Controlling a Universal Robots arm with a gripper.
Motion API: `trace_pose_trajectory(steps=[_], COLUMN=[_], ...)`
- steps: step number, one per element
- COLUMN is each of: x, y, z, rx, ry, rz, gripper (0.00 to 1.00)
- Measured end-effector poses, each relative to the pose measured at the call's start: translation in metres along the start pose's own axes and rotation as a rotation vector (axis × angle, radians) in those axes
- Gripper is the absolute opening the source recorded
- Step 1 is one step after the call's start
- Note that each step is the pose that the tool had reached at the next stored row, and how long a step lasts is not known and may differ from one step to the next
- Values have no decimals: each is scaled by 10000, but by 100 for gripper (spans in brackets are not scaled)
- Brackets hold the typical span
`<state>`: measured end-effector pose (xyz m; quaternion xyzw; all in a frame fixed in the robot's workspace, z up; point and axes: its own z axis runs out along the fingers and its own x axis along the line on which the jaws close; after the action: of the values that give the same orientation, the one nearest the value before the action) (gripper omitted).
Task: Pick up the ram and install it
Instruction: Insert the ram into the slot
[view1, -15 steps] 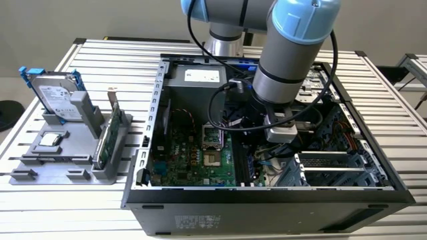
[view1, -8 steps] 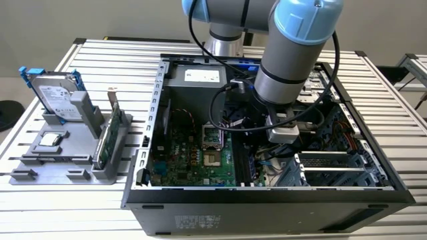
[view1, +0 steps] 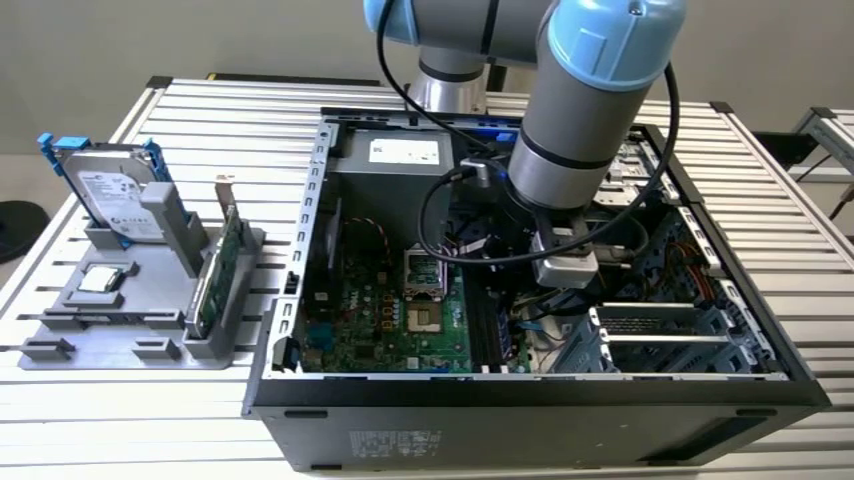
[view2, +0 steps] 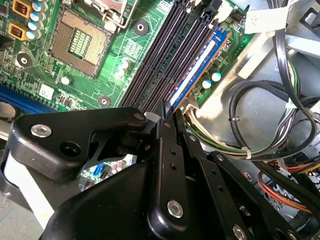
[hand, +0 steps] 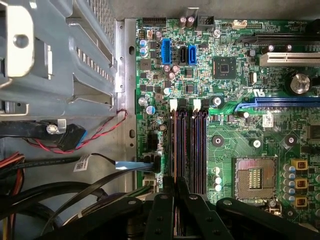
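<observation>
Gripping: one gripper on the ram in the memory slots | fingers pinched together | one ram seated

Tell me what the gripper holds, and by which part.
The ram, pinched between the fingers at one end of its top edge, standing upright in the row of memory slots.

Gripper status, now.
Gripper: shut on the ram, which stands in the outermost memory slot on the motherboard.
</observation>
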<state>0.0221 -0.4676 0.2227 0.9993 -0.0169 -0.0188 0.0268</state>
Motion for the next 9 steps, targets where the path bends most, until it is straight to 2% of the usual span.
trace_pose_trajectory(steps=[9], x=[1], y=[-1], z=[10], rx=[4], ry=[1], rz=[-2], gripper=[0])
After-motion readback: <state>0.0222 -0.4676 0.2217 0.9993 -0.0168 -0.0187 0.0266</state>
